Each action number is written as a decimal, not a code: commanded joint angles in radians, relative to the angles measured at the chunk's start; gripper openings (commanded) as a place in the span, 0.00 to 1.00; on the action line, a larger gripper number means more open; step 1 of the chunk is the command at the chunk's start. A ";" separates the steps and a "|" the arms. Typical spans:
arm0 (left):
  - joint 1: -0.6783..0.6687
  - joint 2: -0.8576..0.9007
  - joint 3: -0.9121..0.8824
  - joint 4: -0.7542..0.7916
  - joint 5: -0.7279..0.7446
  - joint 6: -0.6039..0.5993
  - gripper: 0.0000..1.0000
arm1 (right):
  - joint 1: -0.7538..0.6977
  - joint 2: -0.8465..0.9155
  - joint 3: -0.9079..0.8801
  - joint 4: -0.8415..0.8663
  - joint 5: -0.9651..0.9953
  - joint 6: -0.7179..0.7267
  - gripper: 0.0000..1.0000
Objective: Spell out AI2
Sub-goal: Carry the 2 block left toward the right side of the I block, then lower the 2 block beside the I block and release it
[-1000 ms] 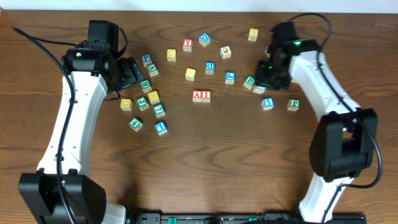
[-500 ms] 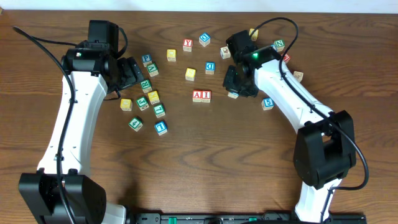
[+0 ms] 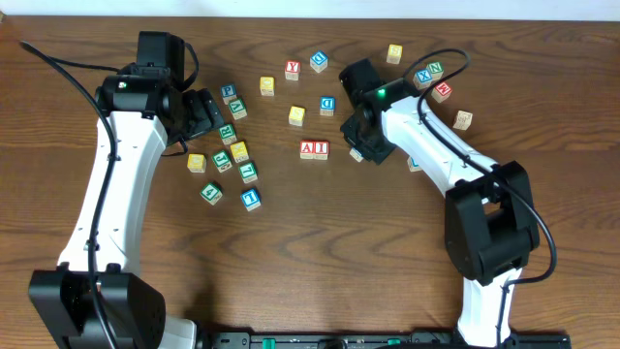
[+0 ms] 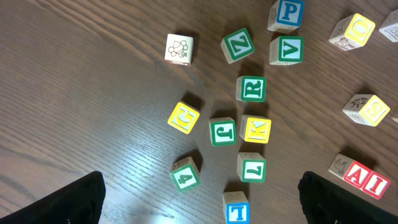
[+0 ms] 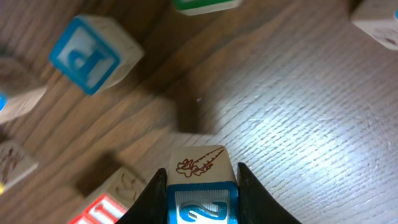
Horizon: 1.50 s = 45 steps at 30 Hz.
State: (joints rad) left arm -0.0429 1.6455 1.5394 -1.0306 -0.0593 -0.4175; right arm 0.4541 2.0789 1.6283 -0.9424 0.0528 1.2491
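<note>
Far left: left claw (image 3: 205, 114) spread wide, gripping nothing, poised over a loose cluster of cubes (image 4: 252, 89) on the brown bench (image 3: 320, 252). In that cluster: green Z, V, R, J, L and 4, yellow G and K, a blue P, and at its lower edge the blue 1 cube (image 3: 251, 199).

Further right, near the bench's middle: A cube (image 4: 357, 176) and I cube (image 4: 378, 185), red letters up, touching side by side, A on the left. Toward the far edge, well apart from them, the red Y cube (image 3: 292, 70) among a few scattered yellow and blue ones.

Just right of the I cube: right claw (image 5: 202, 186) drawn narrow and clamped on the 2 cube (image 5: 201, 208), blue 2 facing the wrist camera, a small brown drawing on the face above it. Close to the red pair but not touching it; cannot tell whether resting on the bench or raised off it.

Far right: blue X cube (image 3: 422, 76), green N cube (image 3: 435, 69), a red-lettered one and a plain-faced one, well apart from the row.
</note>
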 commanded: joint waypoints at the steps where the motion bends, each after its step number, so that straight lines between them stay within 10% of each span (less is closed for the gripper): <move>1: 0.000 0.002 0.009 -0.005 -0.020 0.006 0.98 | 0.032 0.029 -0.007 0.005 0.064 0.180 0.16; 30: 0.000 0.002 0.009 -0.005 -0.020 0.006 0.98 | 0.095 0.125 -0.007 0.109 0.200 0.433 0.22; 35: 0.000 0.002 0.009 -0.005 -0.020 0.006 0.98 | 0.092 0.125 -0.007 0.116 0.203 0.431 0.57; 45: 0.000 0.002 0.009 -0.005 -0.020 0.006 0.98 | 0.081 0.080 -0.006 0.113 0.231 0.339 0.64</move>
State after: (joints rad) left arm -0.0429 1.6455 1.5394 -1.0306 -0.0593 -0.4175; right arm 0.5407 2.1872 1.6257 -0.8265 0.2359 1.6356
